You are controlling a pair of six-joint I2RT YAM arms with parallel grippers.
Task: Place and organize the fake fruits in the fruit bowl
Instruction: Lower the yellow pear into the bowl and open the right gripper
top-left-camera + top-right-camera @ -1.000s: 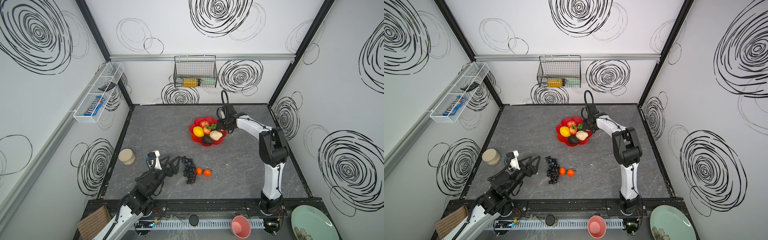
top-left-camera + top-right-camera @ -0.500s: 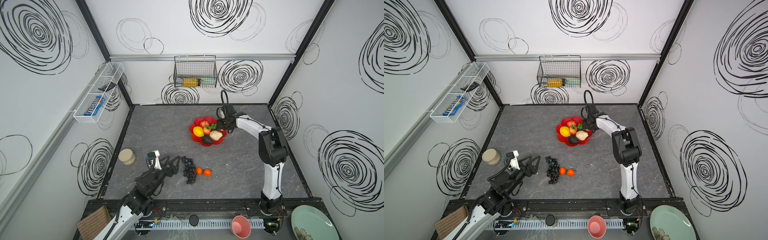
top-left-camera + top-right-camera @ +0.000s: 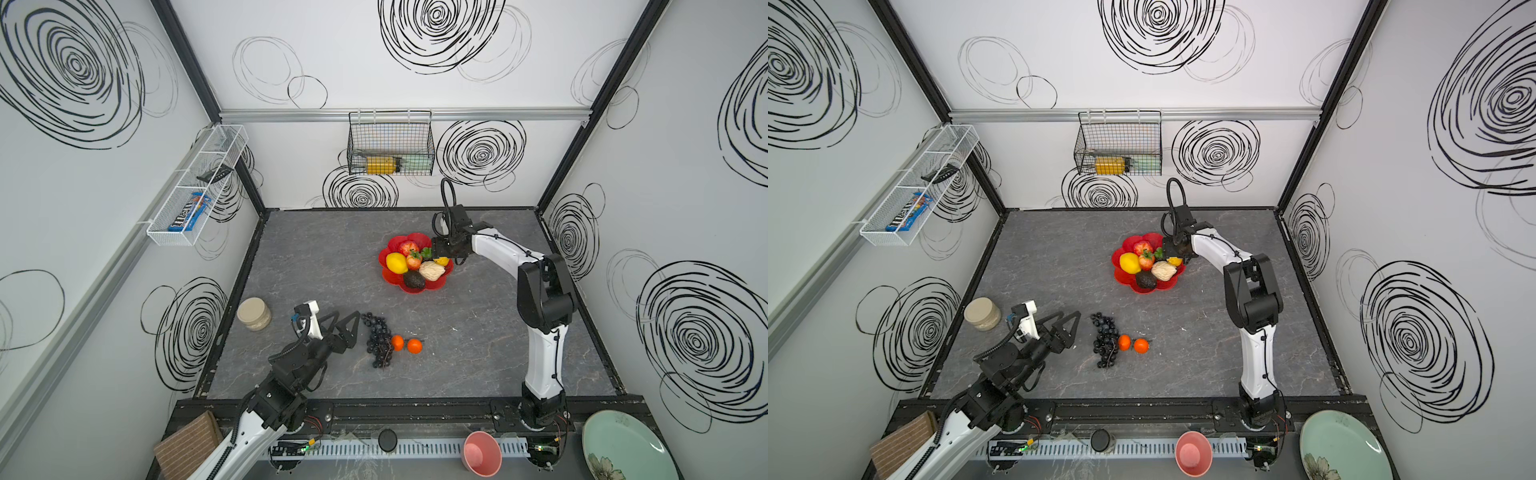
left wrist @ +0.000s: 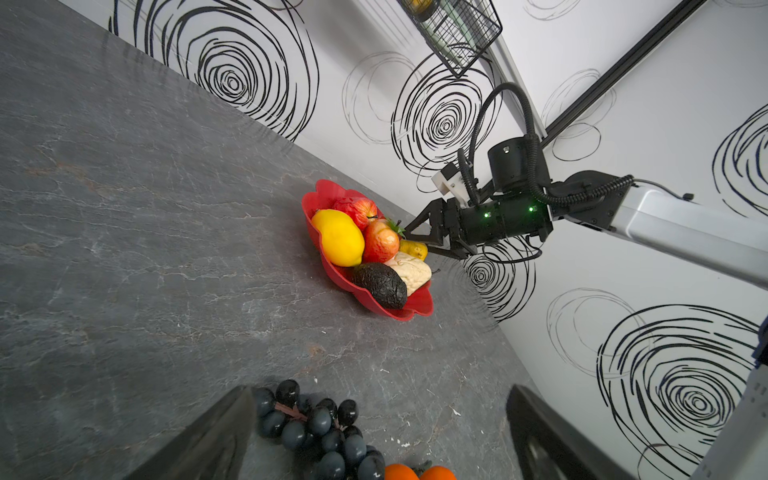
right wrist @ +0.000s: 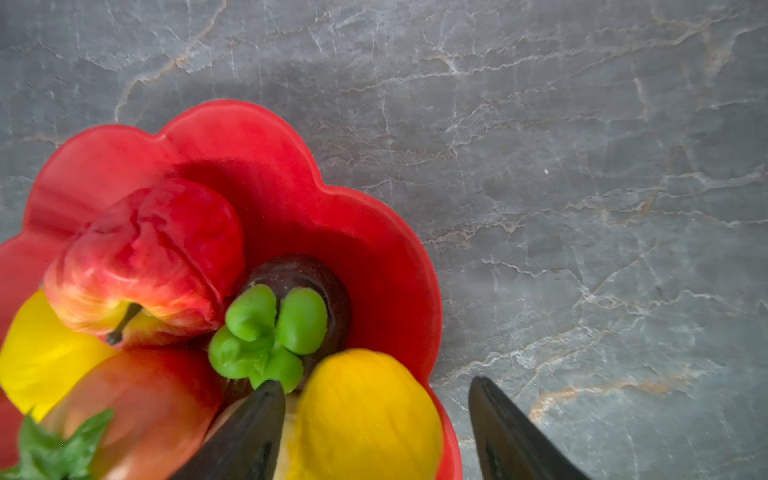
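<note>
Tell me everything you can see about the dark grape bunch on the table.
The dark blue-black grape bunch looks plastic: glossy round berries on a thin brownish stem. It lies flat and elongated on the grey marbled tabletop. A small round orange sits against its side. The open left gripper is close by; contact is unclear.

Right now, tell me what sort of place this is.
Probably a robot test cell, not a kitchen: white swirl-printed wall panels box in a grey tabletop, and the left arm and right arm are mounted on its front rail.
</note>
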